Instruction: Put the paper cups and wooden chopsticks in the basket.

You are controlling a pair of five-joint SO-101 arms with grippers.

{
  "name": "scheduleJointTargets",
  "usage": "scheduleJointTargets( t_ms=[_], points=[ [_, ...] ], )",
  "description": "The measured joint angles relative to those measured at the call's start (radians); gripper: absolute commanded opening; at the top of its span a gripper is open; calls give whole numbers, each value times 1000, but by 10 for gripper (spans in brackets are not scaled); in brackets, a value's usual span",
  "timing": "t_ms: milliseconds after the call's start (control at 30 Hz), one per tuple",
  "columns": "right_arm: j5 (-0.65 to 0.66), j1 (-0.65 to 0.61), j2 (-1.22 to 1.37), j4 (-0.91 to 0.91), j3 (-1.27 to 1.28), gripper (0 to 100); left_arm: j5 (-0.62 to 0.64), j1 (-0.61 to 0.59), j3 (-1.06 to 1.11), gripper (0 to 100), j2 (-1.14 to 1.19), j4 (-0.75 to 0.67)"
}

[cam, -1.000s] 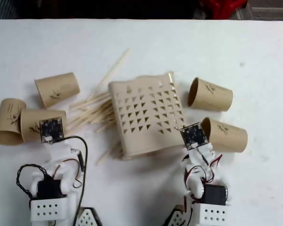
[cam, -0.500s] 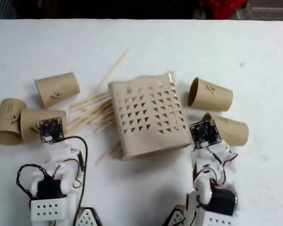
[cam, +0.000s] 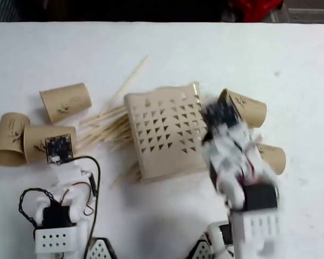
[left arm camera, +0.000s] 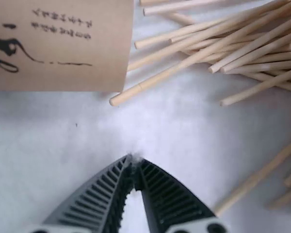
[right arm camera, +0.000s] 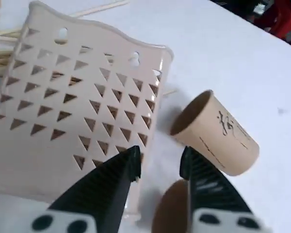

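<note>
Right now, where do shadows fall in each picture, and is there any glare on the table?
High view: even light on the table, no glare; a shadow runs along the near edge of the basket. Left wrist view: a narrow shadow under the paper cup and the chopsticks. Right wrist view: a shadow between the basket and the lying cup, beyond the right end effector.

The basket (cam: pixel 170 132) is laid on its side near the middle of the tabletop (cam: pixel 151 48). The wooden chopsticks (cam: pixel 105 127) are strewn just beside it, toward the left edge. Beyond them, three left paper cups (cam: pixel 66 102) are laid on their sides, two touching nearest that edge. Two right paper cups (cam: pixel 243 108) are laid between the basket and the right edge, one behind the other.
</note>
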Motion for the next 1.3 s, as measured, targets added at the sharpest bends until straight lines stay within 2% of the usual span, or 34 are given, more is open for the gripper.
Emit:
scheduleJointTargets(
  t_ms=[133,267,500,600,767,833,933,1100,1300],
  points=[
    [-48,-75,338,0,-242,149,0,0,0,25,0,0],
    [-80,-80,631,-2,-437,149,0,0,0,25,0,0],
    [-106,-92,901,-21,-621,149,0,0,0,25,0,0],
    [-218,-84,936,-44,-666,148,0,0,0,25,0,0],
    [-500,-35,997,-64,-726,148,0,0,0,25,0,0],
    [-540,-34,1019,-66,-743,147,0,0,0,25,0,0],
    [-525,-37,1022,-25,-743,146,0,0,0,25,0,0],
    [-359,-34,957,164,-733,145,0,0,0,25,0,0],
    [-226,-54,637,140,-439,145,0,0,0,25,0,0]
  ],
)
